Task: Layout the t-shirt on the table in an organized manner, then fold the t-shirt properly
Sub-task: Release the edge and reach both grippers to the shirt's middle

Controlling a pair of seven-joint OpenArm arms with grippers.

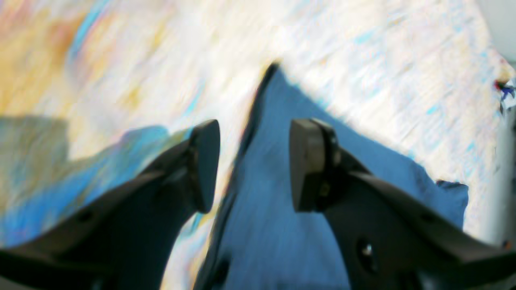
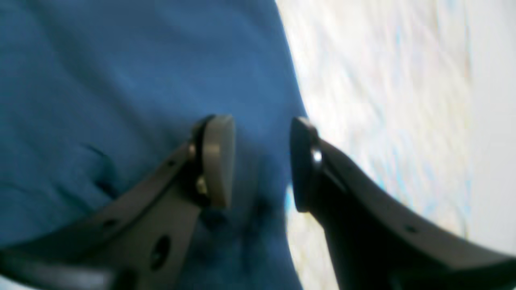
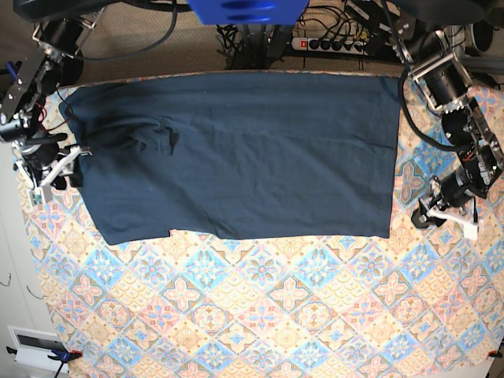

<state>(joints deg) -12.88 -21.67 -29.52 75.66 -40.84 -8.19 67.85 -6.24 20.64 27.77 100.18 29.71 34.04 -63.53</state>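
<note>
The dark navy t-shirt (image 3: 236,157) lies spread flat across the far half of the table (image 3: 276,315), with some wrinkles near its left end. My right gripper (image 3: 55,172) hovers at the shirt's left edge. In the right wrist view it (image 2: 260,161) is open, and the shirt (image 2: 121,80) with its edge shows below the gap. My left gripper (image 3: 445,220) stands just off the shirt's near right corner. In the left wrist view it (image 1: 254,165) is open over a pointed corner of the shirt (image 1: 274,225). Both wrist views are blurred.
A power strip (image 3: 339,43) and cables run behind the table's far edge. A blue fixture (image 3: 248,9) hangs at the top centre. The patterned cloth (image 3: 236,331) shows in the near half. A small white device (image 3: 35,346) sits off the near left corner.
</note>
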